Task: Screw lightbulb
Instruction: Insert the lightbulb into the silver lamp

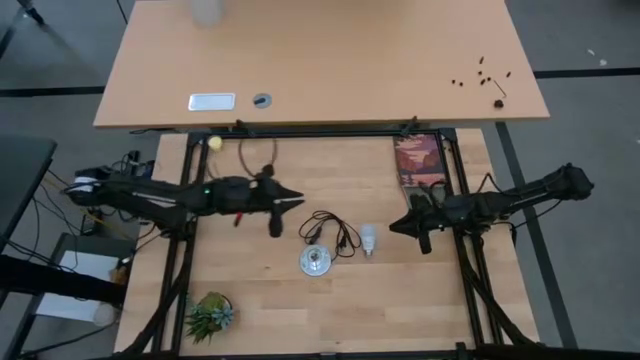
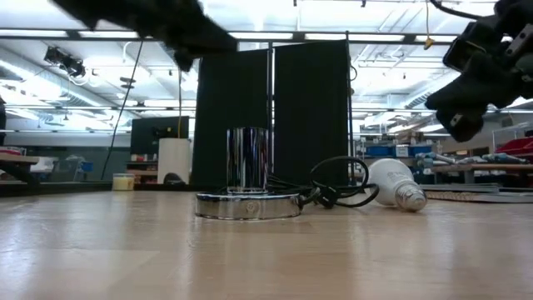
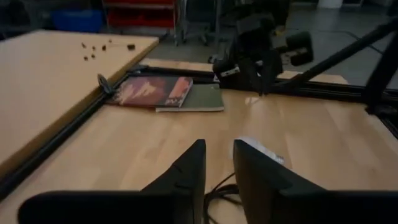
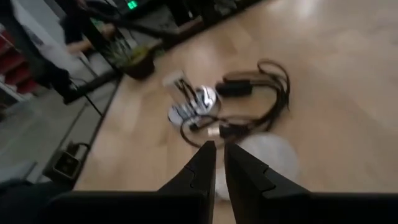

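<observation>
Lightbulb (image 1: 368, 238) lies on its side on the wooden table (image 1: 250, 320), unheld, just beside the tangled black cord (image 1: 330, 228) and a little apart from the round silvery socket disc (image 1: 314, 261), which stands upright with its chrome collar pointing up. The right gripper (image 1: 398, 226) hangs above the table near the bulb on its right-hand side, its fingers (image 4: 208, 163) drawn almost together around nothing. The left gripper (image 1: 297, 199) hovers on the other side of the cord, near the socket; its fingers (image 3: 193, 171) show a narrow gap between them and also carry nothing. Judging from this, the task stands at its first step: reaching for the bulb, with no screwing begun. The next move would call for the right jaws to part wide enough for the bulb's white globe, come down over it and take it so that the threaded base can be turned downward toward the socket, while the cord stays clear.
</observation>
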Available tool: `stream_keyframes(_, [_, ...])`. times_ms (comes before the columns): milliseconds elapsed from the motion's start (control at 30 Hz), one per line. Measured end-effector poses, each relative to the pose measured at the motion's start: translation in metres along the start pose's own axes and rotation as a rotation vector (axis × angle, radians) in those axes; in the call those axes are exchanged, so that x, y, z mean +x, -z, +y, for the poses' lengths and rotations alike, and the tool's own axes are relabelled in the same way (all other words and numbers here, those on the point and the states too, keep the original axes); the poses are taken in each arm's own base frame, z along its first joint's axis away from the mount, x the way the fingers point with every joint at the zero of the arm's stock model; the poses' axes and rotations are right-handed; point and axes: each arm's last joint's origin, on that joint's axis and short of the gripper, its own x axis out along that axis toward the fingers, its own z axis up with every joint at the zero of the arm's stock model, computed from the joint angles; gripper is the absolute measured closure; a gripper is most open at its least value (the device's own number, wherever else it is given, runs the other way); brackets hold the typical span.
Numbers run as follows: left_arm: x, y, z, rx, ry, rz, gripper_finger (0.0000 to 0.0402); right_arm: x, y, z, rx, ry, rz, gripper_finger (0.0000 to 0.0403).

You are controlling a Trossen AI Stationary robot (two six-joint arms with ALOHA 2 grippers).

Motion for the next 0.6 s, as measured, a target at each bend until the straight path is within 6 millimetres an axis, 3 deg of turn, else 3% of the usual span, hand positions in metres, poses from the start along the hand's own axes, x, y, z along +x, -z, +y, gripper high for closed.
stream_keyframes(267, [0.054, -0.007, -0.017, -0.036, 0.005, 0.14, 0.0296, 0.018, 0.017, 0.005, 0.039, 0.089, 0.172, 0.0359])
stream_keyframes(600, [0.118, 0.017, -0.029, -0.157, -0.014, 0.258, 0.0295, 0.04, 0.028, 0.015, 0.078, 0.18, 0.242, 0.0359])
